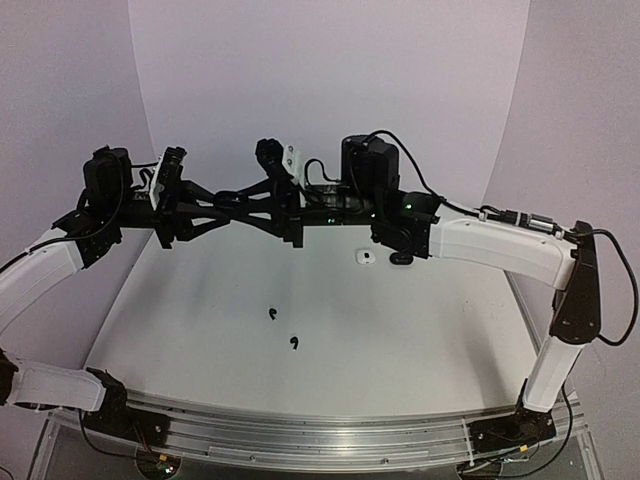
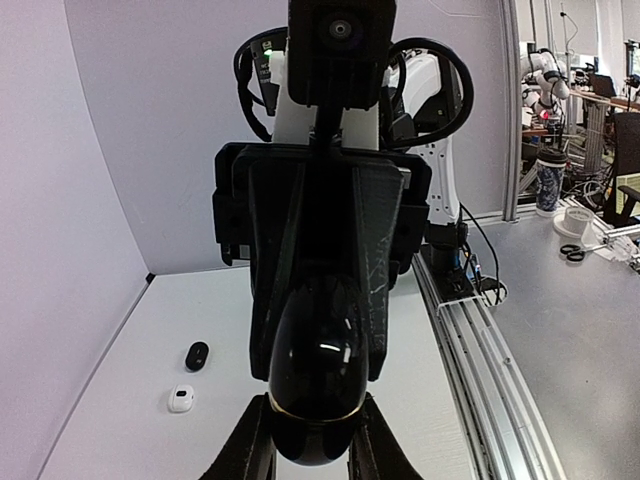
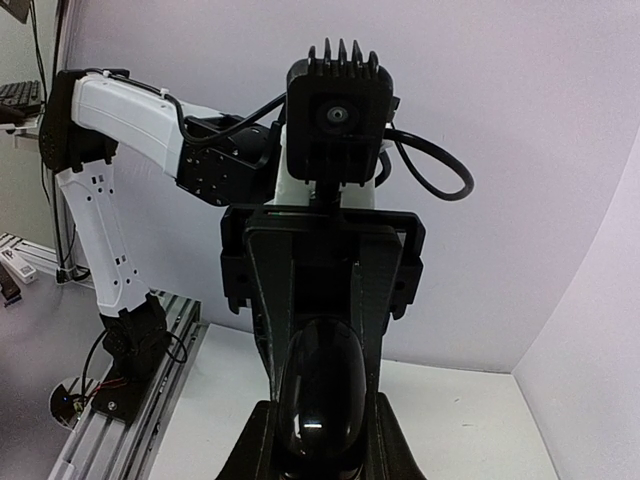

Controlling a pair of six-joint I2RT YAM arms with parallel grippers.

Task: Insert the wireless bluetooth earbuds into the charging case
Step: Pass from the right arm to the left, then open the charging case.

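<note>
Top external view: two black earbuds (image 1: 272, 314) just lying loose on the table (image 1: 430, 330), so nothing's in yet. The left gripper (image 2: 312, 452) and right gripper (image 3: 320, 445) both clamp one black case (image 2: 318, 385) midair.

- Holds the left arm (image 1: 45, 270) up from its base at the near left, white forearm slanting up and inward, black wrist turned toward the middle.
- Holds the right arm (image 1: 500, 245) up from the near right base: lower link upright, elbow sharply bent, white forearm running almost level toward the middle.
- Points the two wrists straight at each other, high in the air, nose to nose on one line.
- Clamps the left gripper (image 2: 312, 445) tight on one end of a glossy black case (image 2: 318, 390).
- Grips the other end of it with the right gripper (image 3: 322, 440), one finger pressed against each side.
</note>
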